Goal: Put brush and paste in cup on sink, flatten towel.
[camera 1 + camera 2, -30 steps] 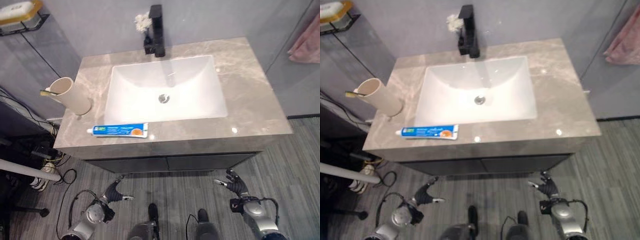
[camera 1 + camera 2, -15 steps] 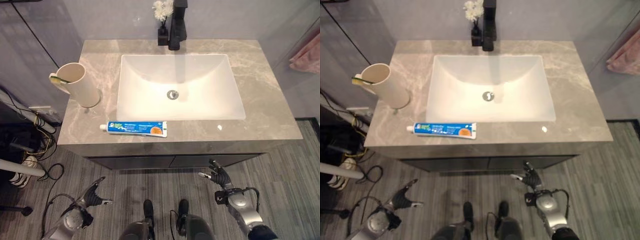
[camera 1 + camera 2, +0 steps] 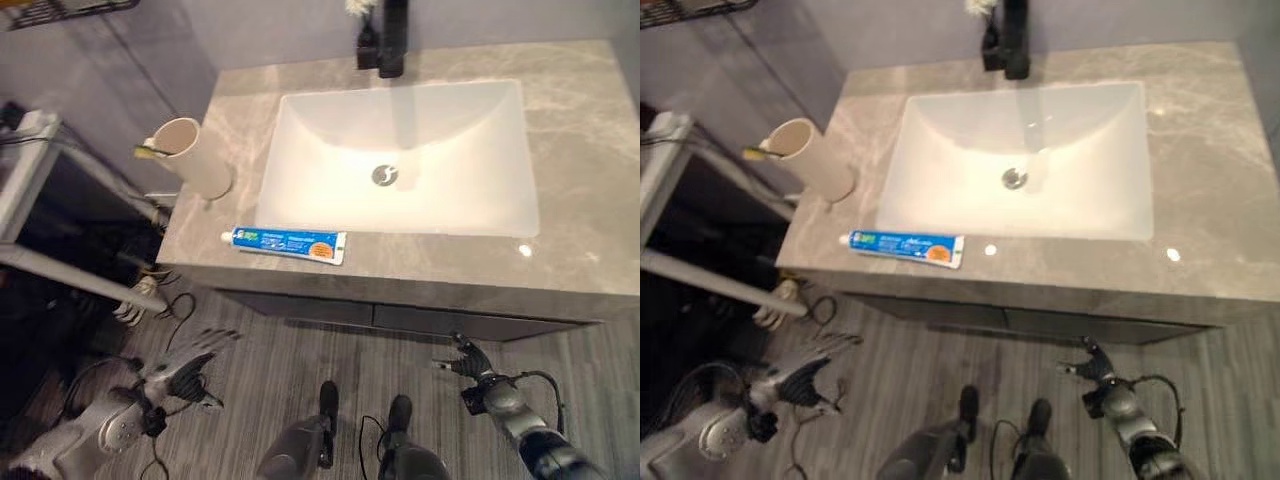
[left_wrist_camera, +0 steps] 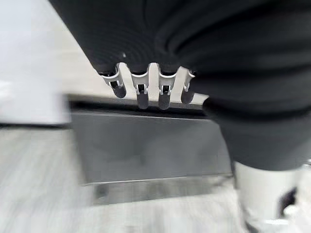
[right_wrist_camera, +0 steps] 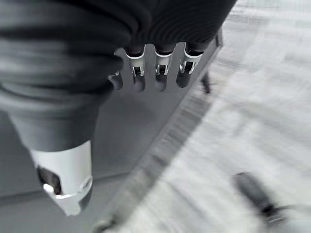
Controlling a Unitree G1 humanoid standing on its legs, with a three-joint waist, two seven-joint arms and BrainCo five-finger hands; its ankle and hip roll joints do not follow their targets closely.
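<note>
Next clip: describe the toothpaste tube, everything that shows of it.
The toothpaste tube is blue with an orange patch near its flat crimped end and a white cap at the other. It lies flat on the grey marbled countertop, along the front edge, before the white basin, cap toward the cream cup. Nothing touches it; no hand is near.

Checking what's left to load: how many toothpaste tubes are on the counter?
1. The toothpaste tube lies flat on the counter near its front edge, apart from the cup.
</note>
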